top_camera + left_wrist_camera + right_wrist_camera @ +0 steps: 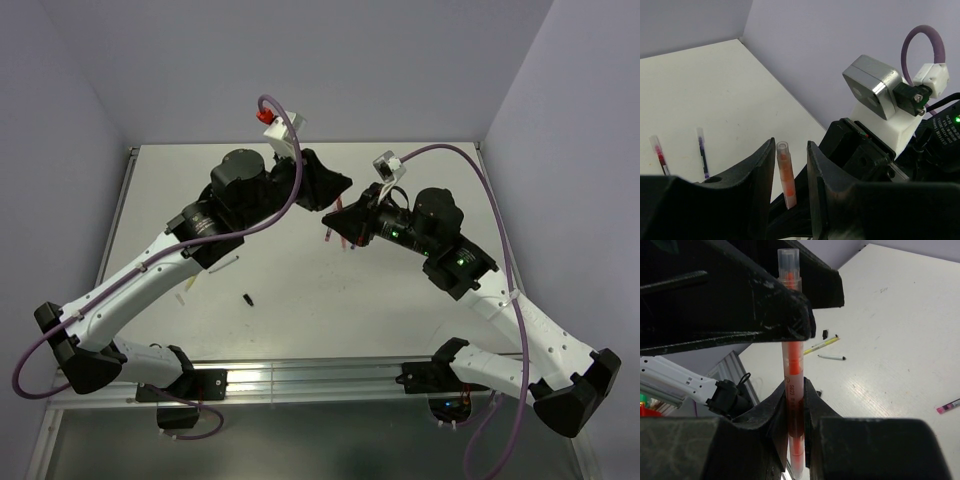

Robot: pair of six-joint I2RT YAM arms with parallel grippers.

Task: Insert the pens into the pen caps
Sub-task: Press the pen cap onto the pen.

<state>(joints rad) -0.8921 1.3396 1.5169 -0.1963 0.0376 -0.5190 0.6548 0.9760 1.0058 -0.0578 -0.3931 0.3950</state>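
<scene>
Bright, soft light fills the table (300, 290). Shadows on it are faint. Its near edge shines white. Above the table, the orange pen (791, 365) looks sharp.

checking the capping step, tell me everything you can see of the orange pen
The orange pen is a slim translucent plastic stick, orange inside, with small print on the barrel and a clear tube-like top end. It is held roughly upright, clamped low on the barrel by the right gripper. The open left gripper flanks its top, a gap showing on each side.
</scene>
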